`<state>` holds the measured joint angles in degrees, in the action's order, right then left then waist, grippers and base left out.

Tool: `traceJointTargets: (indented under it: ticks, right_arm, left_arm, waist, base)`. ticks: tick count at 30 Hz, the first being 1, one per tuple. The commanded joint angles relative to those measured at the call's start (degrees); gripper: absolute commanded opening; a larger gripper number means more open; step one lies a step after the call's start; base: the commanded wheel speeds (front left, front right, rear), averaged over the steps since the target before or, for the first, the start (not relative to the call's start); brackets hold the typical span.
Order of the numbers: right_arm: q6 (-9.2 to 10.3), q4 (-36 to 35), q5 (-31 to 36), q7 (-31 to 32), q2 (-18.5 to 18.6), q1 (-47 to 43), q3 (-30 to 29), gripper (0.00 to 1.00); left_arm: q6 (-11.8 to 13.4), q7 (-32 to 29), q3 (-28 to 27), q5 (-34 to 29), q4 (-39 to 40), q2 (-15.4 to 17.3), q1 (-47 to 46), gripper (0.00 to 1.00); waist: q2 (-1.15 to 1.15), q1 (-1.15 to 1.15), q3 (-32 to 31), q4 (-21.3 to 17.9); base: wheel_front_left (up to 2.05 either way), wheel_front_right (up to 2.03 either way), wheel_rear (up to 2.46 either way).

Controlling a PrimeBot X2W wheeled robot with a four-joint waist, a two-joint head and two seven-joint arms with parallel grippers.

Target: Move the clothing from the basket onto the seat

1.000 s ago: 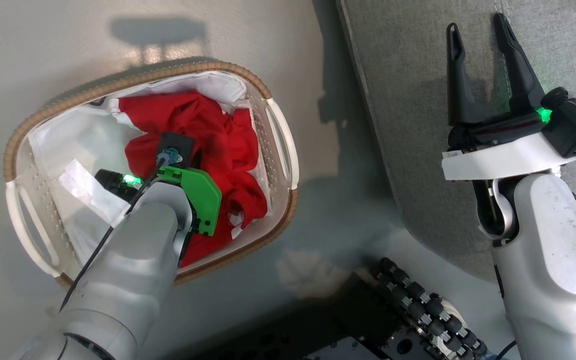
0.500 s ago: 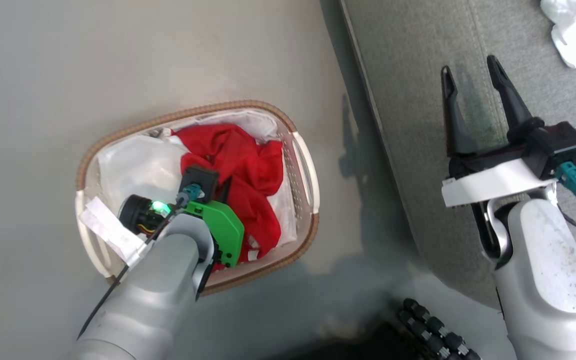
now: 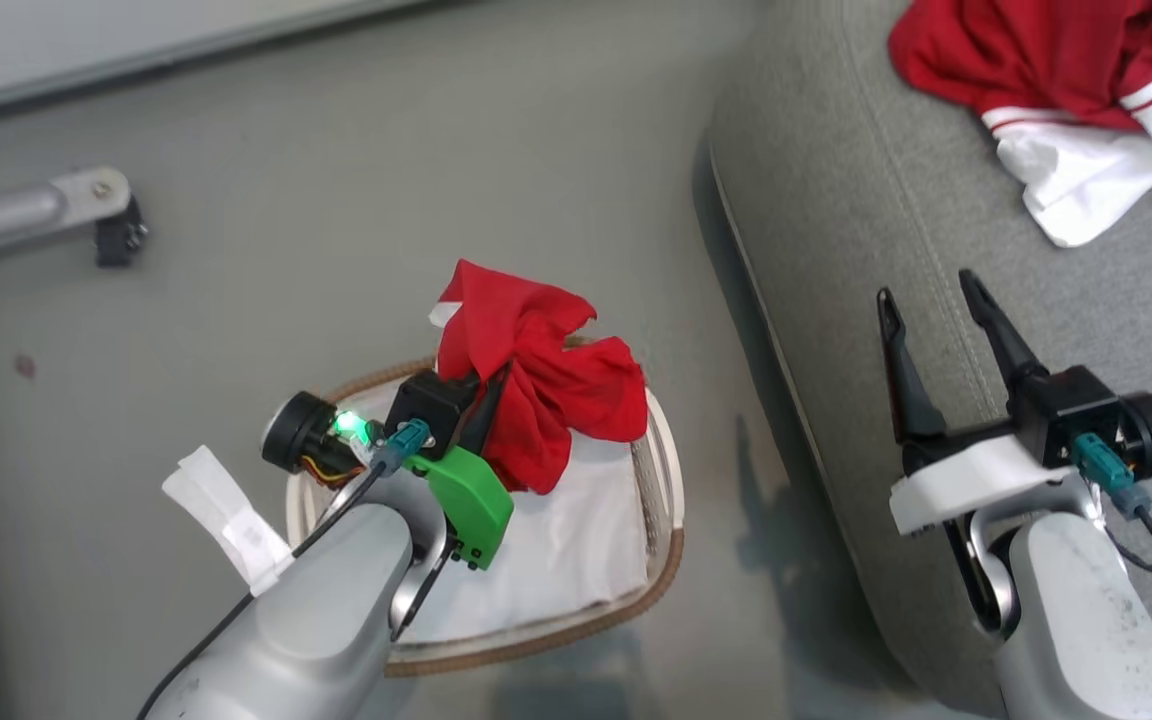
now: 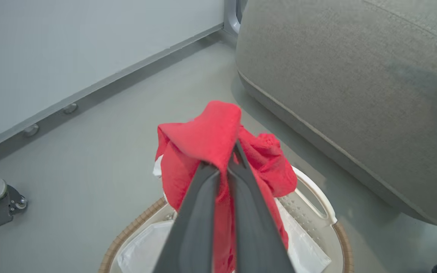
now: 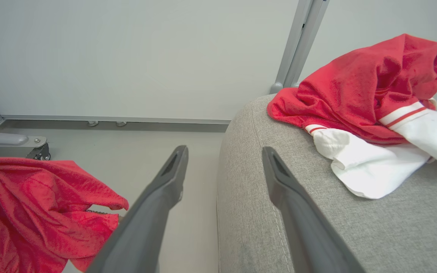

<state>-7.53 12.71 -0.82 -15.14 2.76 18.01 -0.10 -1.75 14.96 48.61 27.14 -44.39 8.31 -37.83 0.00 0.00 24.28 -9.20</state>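
left gripper (image 4: pixel 227 159): closed on a red garment, with the two dark fingers pinching a fold near its top and cloth pressed between the tips.
red garment (image 3: pixel 536 380): bunched, hanging from those fingers above the far part of the basket; lower folds down near the liner, contact impossible to tell.
basket (image 3: pixel 671 560): on the floor, left of the seat, close to it but apart; brown rim, white lattice wall with a handle slot on the right side.
liner (image 3: pixel 556 540): white and crumpled, covering the inside of the basket.
right gripper (image 3: pixel 926 290): open, fingers spread wide, holding nothing; over the near left edge of the seat, beside the stitched seam.
seat (image 3: pixel 836 200): grey upholstery on the right of the scene, with a rounded corner towards the basket.
second red garment (image 3: pixel 1036 60): crumpled on the far part of the seat, with white sleeve ends and thin stripes on its near side; well apart from the right gripper.
floor (image 3: pixel 336 200): smooth and grey.
metal leg (image 3: pixel 36 210): far left on the floor, with a dark caster at its end; well apart from the basket.
wall (image 4: pixel 89 38): pale, at the far side.
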Motion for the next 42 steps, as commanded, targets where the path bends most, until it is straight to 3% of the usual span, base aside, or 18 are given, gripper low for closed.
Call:
traceJointTargets:
  ticks: [1,15,32,42]
  right_arm:
    - [0.08,0.5,0.5,0.0,0.2,-1.8,-0.2,1.0]
    - [0.08,2.2,2.1,0.0,0.2,-7.7,0.9,1.0]
    - [0.07,5.2,1.4,0.0,0.2,-5.7,7.5,1.0]
    - [0.07,9.8,-0.9,0.0,0.2,0.6,13.1,1.0]
  left_arm:
    - [0.4,0.3,-0.6,-1.6,1.7,1.0,1.1,0.0]
    - [-2.8,0.3,-2.4,-8.9,11.7,5.2,-3.9,0.0]
    - [-5.2,0.3,-0.7,-10.3,14.6,2.0,-14.7,0.0]
    - [-5.6,0.3,1.6,-8.8,16.2,0.7,-15.1,0.0]
  waist:
    - [0.0,0.0,-10.1,4.0]
    - [0.0,0.0,-22.1,6.1]
    - [0.0,0.0,-26.4,8.0]
    - [0.0,0.0,-26.9,9.4]
  base:
    - [0.0,0.0,0.0]
    - [0.0,0.0,0.0]
    - [0.0,0.0,0.0]
    - [0.0,0.0,0.0]
